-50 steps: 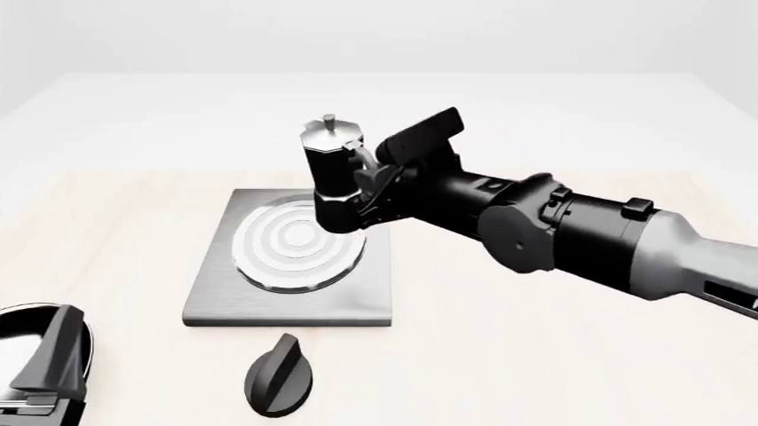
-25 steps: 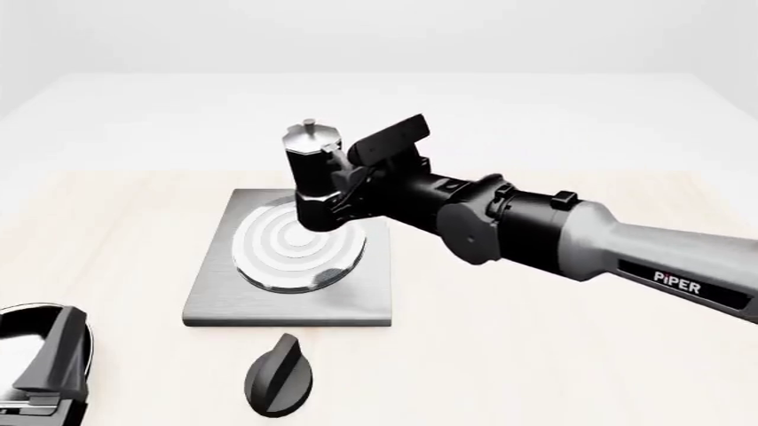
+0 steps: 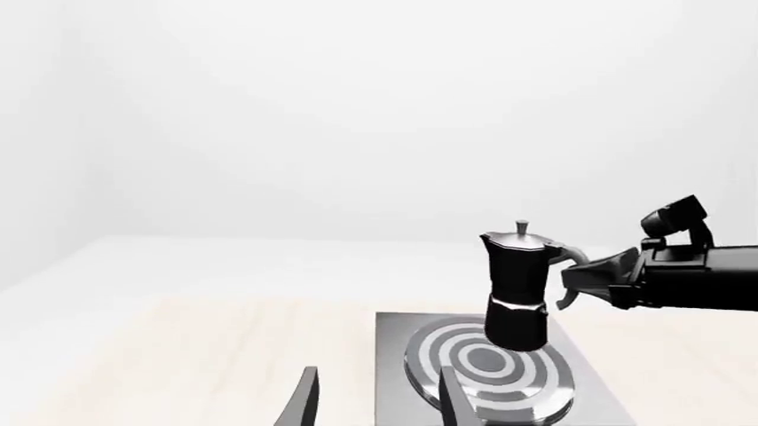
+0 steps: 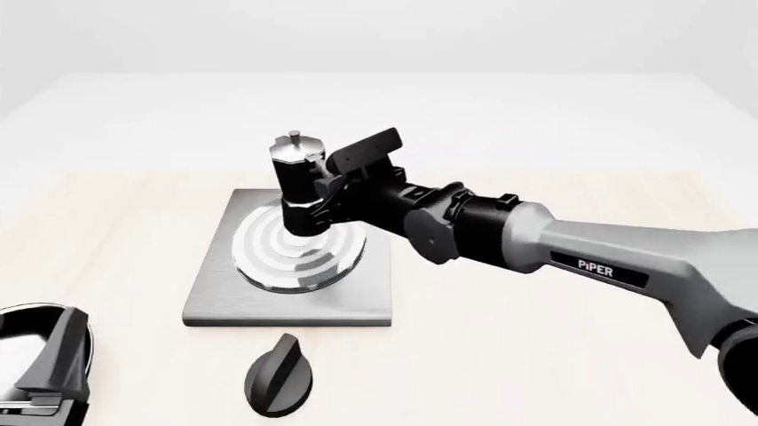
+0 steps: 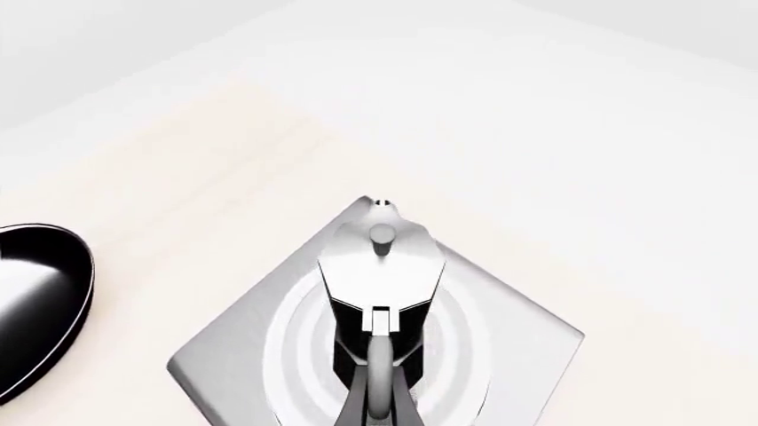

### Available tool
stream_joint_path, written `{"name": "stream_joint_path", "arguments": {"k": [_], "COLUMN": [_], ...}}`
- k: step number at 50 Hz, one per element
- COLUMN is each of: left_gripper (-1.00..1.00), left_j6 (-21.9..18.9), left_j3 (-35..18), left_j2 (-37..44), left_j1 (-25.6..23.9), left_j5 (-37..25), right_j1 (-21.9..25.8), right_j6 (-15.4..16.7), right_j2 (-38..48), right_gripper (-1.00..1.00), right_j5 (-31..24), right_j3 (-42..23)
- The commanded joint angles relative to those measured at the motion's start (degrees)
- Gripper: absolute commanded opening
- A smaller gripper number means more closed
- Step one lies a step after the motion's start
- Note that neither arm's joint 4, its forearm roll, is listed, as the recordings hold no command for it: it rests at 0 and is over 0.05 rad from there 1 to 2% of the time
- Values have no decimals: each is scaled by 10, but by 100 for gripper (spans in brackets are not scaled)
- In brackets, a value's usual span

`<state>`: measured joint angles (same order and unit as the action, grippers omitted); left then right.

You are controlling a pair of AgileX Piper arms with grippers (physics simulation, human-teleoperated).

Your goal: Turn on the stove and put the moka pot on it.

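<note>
Pot [image 4: 298, 182] hangs upright over the burner rings, base just above or barely touching them, cannot tell which; right gripper [image 4: 329, 188] clamps its handle from 3 o'clock. Near to far: left gripper [image 4: 48, 368] parked at 7 o'clock, fingers [image 3: 305, 404] apart, empty; knob [image 4: 279, 374] at 6 o'clock, just clear of the stove [image 4: 355, 302]; then stove and pot. Placement nearly done; release left. Whether the stove is on, cannot tell. Pale wood table [image 4: 533, 355], plain white room beyond.

One moka pot [image 4: 296, 182]; one stove [image 4: 225, 293]; one black knob [image 4: 279, 375]; two arms; one black pan [image 5: 35, 302].
</note>
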<state>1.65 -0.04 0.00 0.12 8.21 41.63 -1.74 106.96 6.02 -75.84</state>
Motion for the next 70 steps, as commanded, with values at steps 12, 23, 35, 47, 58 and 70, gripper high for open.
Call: {"name": "stream_joint_path", "arguments": {"k": [12, 23, 35, 47, 58, 70], "left_gripper": [100, 100, 100, 100, 100, 100], "left_j6": [0, 0, 0, -1, -2, -2], "left_j3": [0, 0, 0, 0, 0, 0], "left_j2": [0, 0, 0, 0, 0, 0], "left_j1": [2, 5, 5, 5, 4, 3], "left_j5": [-7, -10, -11, -9, -7, 0], "right_j1": [4, 6, 10, 12, 18, 23], "right_j6": [-12, -19, -26, -32, -18, 2], "right_j2": [67, 90, 107, 110, 61, -41], "right_gripper": [-100, -100, -100, -100, 100, 100], "right_j5": [16, 27, 42, 52, 32, 5], "right_j3": [-48, -51, -37, -19, 7, 69]}}
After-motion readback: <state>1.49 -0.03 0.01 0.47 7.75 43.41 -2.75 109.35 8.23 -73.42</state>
